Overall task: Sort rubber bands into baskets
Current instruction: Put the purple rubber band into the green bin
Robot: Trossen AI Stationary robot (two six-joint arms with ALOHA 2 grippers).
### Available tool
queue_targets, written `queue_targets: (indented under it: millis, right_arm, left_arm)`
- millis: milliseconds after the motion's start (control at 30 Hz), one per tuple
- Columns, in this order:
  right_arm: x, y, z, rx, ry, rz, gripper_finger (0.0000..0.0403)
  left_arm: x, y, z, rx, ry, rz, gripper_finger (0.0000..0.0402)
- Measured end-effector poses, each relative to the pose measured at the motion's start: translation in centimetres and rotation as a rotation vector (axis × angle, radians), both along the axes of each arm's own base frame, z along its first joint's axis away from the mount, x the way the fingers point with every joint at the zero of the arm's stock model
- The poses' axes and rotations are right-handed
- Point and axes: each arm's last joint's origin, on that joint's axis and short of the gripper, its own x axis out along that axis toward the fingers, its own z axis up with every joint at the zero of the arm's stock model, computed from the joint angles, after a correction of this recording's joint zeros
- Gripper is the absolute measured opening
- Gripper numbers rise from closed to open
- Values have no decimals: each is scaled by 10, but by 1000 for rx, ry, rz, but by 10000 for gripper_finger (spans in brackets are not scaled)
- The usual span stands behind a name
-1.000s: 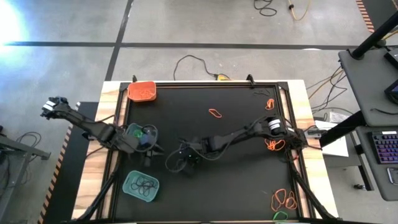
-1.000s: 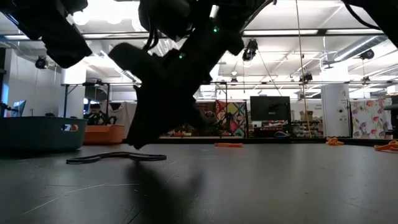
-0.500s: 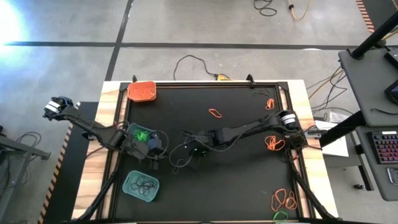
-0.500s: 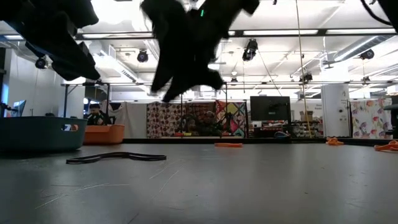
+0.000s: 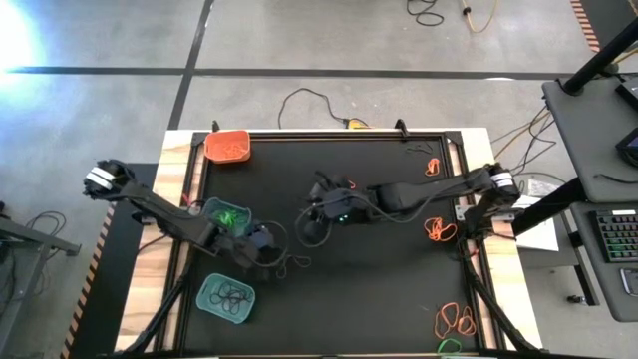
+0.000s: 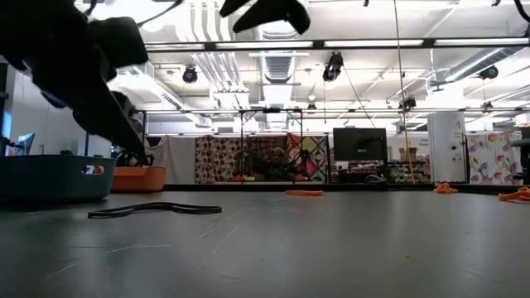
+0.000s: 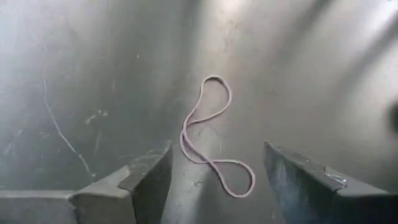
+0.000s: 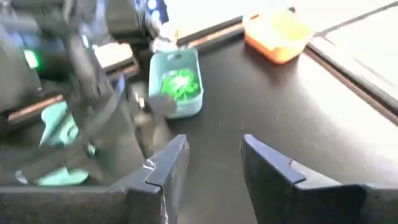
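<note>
Rubber bands [image 5: 454, 319] are being sorted by colour, and the step in hand looks like a pick by the left claw [image 5: 271, 255], which is hovering just beside the green-filled teal basket [image 5: 226, 213], on the side toward the desk's [image 5: 379, 289] middle, with its fingers [image 7: 146, 174] standing apart over a black band [image 7: 211, 140] lying flat in a loose figure-eight. To do this well, I judge the claw should be coming straight down with the band's crossing between the fingers, pressing to the desk before closing, since so thin a loop is easily missed. Left of that basket there is only the desk's wooden edge; behind it, at the far corner, the orange basket [image 5: 228, 147] is holding orange bands; in front of it, the second teal basket [image 5: 226, 297] is holding black ones, the likely home for this band. Right of the middle basket, the right claw [image 5: 321, 207] is hanging over the desk's centre, fingers apart and empty, while orange loops are lying well beyond it along the right edge.
</note>
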Motion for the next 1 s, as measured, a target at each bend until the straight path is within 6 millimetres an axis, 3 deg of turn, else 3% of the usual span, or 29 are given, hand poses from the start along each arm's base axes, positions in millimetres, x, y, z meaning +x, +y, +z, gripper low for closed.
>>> queue_targets:
  millis: [200, 433, 600, 733, 867, 1000]
  right_arm:
    - [8, -1, 12, -107, -128, -3, 139]
    - [9, -2, 15, -121, -155, 4, 128]
    - [-1, 12, 29, -108, -189, 45, 121]
    - [-9, 23, 33, -107, -180, 77, 121]
    - [-14, 26, 36, -110, -167, 88, 122]
    - [-19, 26, 36, -115, -130, 92, 117]
  left_arm:
    - [13, -1, -13, 72, 12, 71, 233]
    - [26, -8, -33, 77, 46, 58, 233]
    - [32, -6, -53, 114, 108, 78, 232]
    - [41, -5, -52, 113, 114, 75, 227]
    - [45, -5, -55, 128, 142, 72, 181]
    - [44, -3, -61, 119, 172, 103, 88]
